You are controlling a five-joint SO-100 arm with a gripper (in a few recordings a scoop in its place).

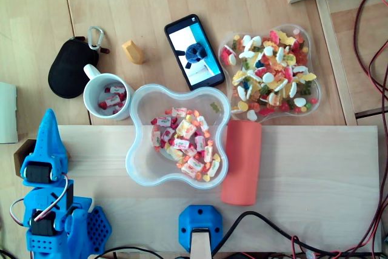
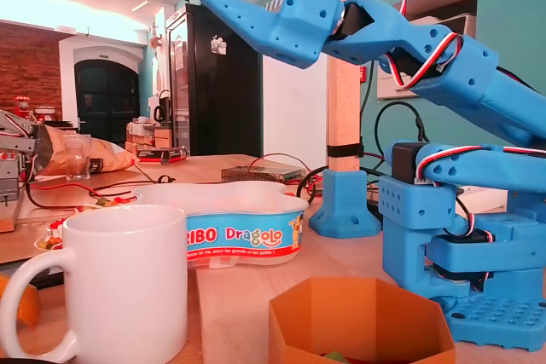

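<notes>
A: At the near left corner of the bench [image 1: 303, 171], the blue gripper [image 1: 50, 122] points toward the far edge. The fixed view has it raised well above everything.
B: Jaws?
A: Fingertips meet at the tip in the fixed view with nothing between them, so clenched on air.
B: Nearest items?
A: Orange hexagonal box [image 1: 20, 154], open-topped, just left of the fingers and partly under them in the overhead view. White mug [image 1: 107, 96] just right of the tip, upright, handle toward the far edge, wrapped red-and-white sweets inside. Gripper apart from both.
B: Around the mug?
A: Clear tub [image 1: 135, 163] labelled Dragolo, holding wrapped sweets, just beside its right. Coral cylinder [image 1: 241, 163] lying along the tub's right wall. Beyond the mug, a black pouch [image 1: 68, 70] with carabiner, a yellow wedge [image 1: 133, 52] and a smartphone [image 1: 193, 50], screen up. Clear tray [image 1: 316, 92] of mixed gummies toward the far right
</notes>
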